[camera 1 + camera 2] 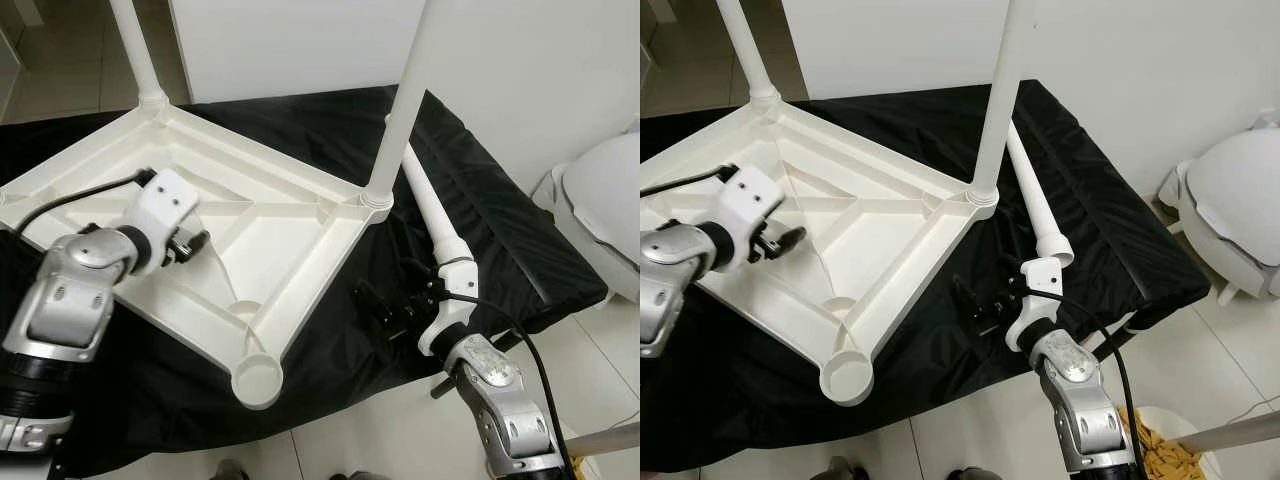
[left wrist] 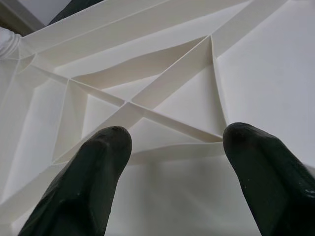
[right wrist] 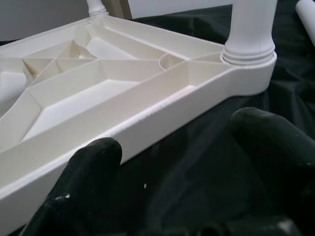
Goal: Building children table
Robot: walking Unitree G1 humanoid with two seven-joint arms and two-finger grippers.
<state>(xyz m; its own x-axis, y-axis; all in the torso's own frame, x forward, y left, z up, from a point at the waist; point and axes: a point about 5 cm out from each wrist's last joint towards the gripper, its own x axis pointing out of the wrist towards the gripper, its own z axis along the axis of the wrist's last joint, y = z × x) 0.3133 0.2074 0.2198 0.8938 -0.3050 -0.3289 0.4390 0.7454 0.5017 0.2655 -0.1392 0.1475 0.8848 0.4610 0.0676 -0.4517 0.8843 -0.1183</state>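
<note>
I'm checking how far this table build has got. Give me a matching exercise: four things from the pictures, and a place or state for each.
1. tabletop
2. loose leg
3. left gripper
4. empty corner socket

A. lies on the black cloth
B. open, over the ribbed underside
C. upside down, two legs fitted
D. near corner, no leg in it

Pairs: 1-C, 2-A, 3-B, 4-D

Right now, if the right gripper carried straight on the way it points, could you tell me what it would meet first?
Most likely the white side rim of the upturned table top, just past the black cloth; the right gripper is open, though depth is uncertain.
</note>
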